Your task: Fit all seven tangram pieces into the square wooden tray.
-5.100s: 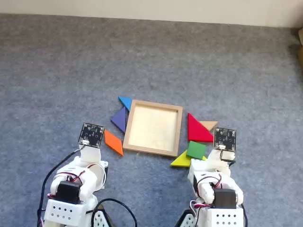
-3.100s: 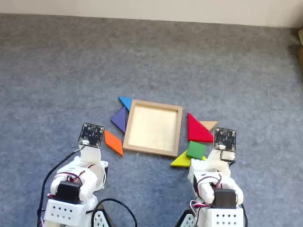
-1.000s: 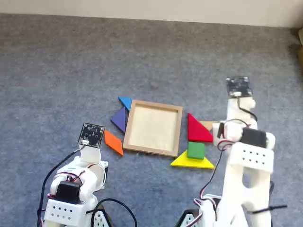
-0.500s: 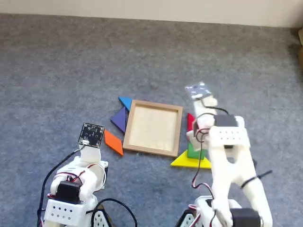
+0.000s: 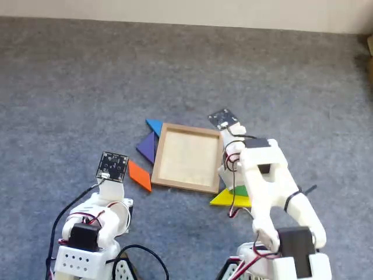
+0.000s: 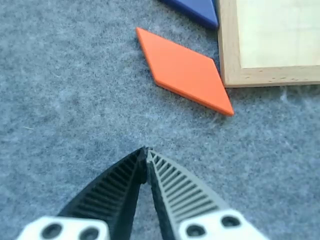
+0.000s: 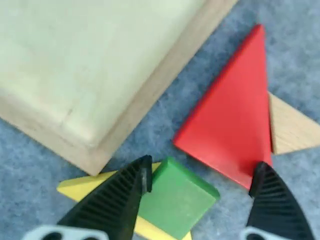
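Now the right pincer (image 7: 202, 174) gapes above the green square (image 7: 175, 200) beside the tray rim (image 7: 150, 100); left pincer (image 6: 146, 155) pressed together.

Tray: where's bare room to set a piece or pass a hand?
Free: inside the tray, which is bare; the carpet beyond its far edge; the carpet along its near edge. Crowded: blue triangle, purple triangle and orange parallelogram along its left side; red triangle, green square, yellow triangle and the open right tool on its right.

wooden tray (image 5: 157, 156) sat mid-worktop. Left-edge side: blue triangle (image 5: 154, 125), purple triangle (image 5: 147, 147), orange parallelogram (image 5: 139, 175). Right-edge side: red triangle (image 7: 235, 127), tan triangle (image 7: 290, 131), green square (image 7: 177, 197), yellow triangle (image 5: 224, 199).
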